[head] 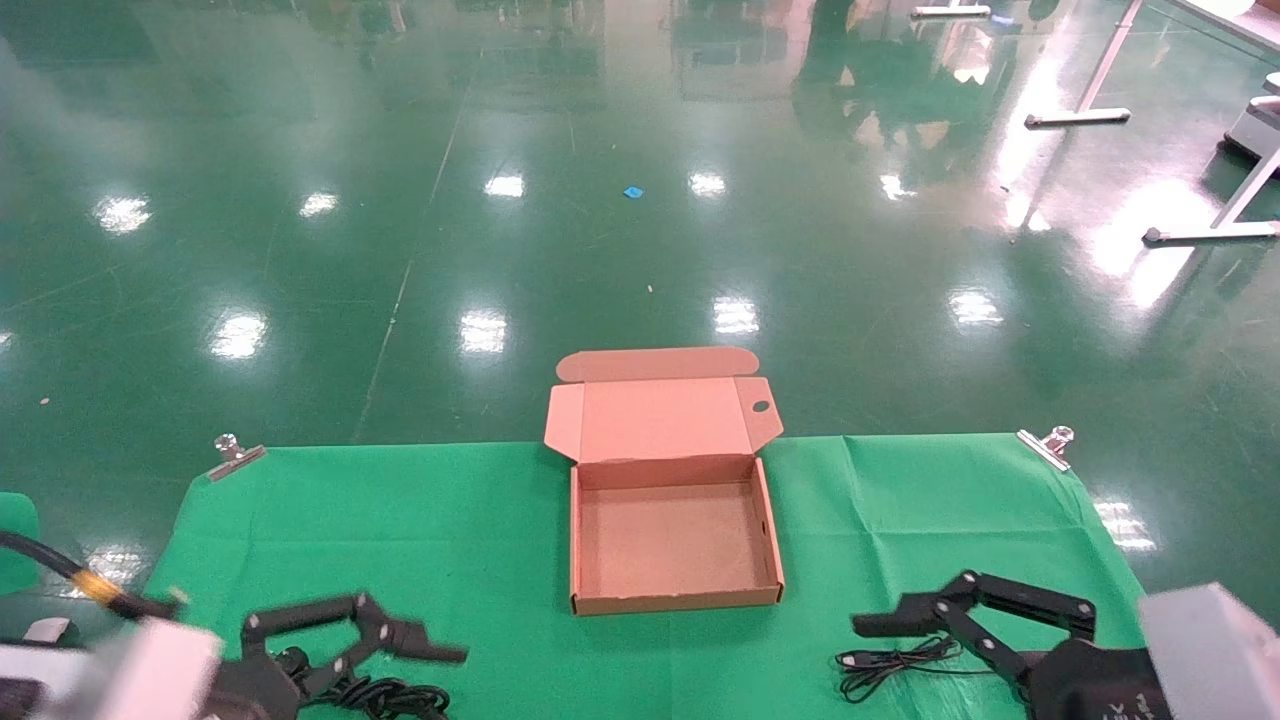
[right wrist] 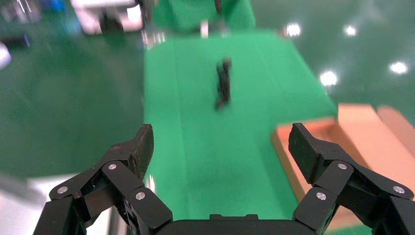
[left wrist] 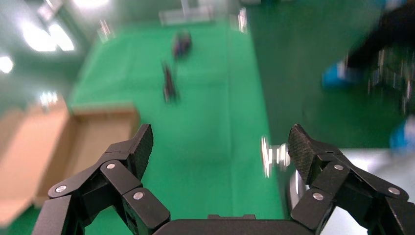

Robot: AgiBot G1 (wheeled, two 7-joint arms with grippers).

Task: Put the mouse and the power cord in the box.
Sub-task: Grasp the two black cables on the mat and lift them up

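Plain brown box [head: 672,600] on a plain green cloth [head: 400,530].

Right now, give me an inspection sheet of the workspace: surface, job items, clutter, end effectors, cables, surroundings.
Surface: green cloth, clipped at both far corners.
Job items: box open, empty, lid back; mouse visible.
Clutter: nothing seen.
End effectors: left end effector open, low over the near left edge; right end effector open, near right.
Cables: power cord under the left end effector; thin cable by the right.
Surroundings: shiny green floor, table legs far right.

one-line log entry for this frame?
box: open, empty | left gripper: open, above power cord | right gripper: open, above mouse cable
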